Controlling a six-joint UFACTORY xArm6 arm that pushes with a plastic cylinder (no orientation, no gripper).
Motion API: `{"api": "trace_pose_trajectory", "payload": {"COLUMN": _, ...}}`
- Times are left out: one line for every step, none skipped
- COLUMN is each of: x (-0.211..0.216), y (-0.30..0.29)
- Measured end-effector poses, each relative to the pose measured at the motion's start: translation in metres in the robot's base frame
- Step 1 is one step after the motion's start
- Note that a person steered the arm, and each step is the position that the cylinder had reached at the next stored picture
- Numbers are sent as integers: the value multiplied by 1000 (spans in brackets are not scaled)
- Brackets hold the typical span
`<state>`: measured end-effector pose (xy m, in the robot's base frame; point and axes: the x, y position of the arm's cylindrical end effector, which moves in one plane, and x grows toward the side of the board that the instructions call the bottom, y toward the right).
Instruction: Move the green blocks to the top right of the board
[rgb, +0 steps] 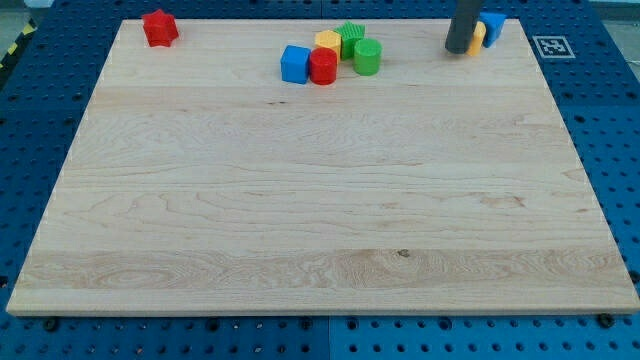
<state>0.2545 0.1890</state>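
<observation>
Your tip (458, 49) sat top right of board (320, 200), no jaws to read, touching yellow block (478, 36) w/ blue block (493, 25) behind, green cylinder (367, 57) & green star block (350, 36) top centre, clustered w/ yellow block (327, 41), red cylinder (322, 67), blue cube (294, 64), well left of tip, red star block (159, 27) top left.

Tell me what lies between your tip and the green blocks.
Only bare board in the camera view: my tip is right of the green cylinder and green star.

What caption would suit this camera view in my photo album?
My tip rests at the board's top right, while the green cylinder and green star wait mid-top.
</observation>
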Motion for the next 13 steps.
{"api": "trace_pose_trajectory", "payload": {"x": -4, "y": -3}}
{"api": "trace_pose_trajectory", "payload": {"x": -25, "y": -39}}
{"api": "trace_pose_trajectory", "payload": {"x": -50, "y": -101}}
{"api": "trace_pose_trajectory", "payload": {"x": -62, "y": -166}}
{"api": "trace_pose_trajectory", "payload": {"x": -50, "y": -215}}
{"api": "trace_pose_trajectory", "payload": {"x": -31, "y": -216}}
{"api": "trace_pose_trajectory", "payload": {"x": -31, "y": -191}}
{"api": "trace_pose_trajectory", "payload": {"x": -20, "y": -163}}
{"api": "trace_pose_trajectory", "payload": {"x": 2, "y": -141}}
{"api": "trace_pose_trajectory", "payload": {"x": 21, "y": -107}}
{"api": "trace_pose_trajectory", "payload": {"x": 55, "y": -89}}
{"api": "trace_pose_trajectory", "payload": {"x": 90, "y": -88}}
{"api": "trace_pose_trajectory", "payload": {"x": 98, "y": -55}}
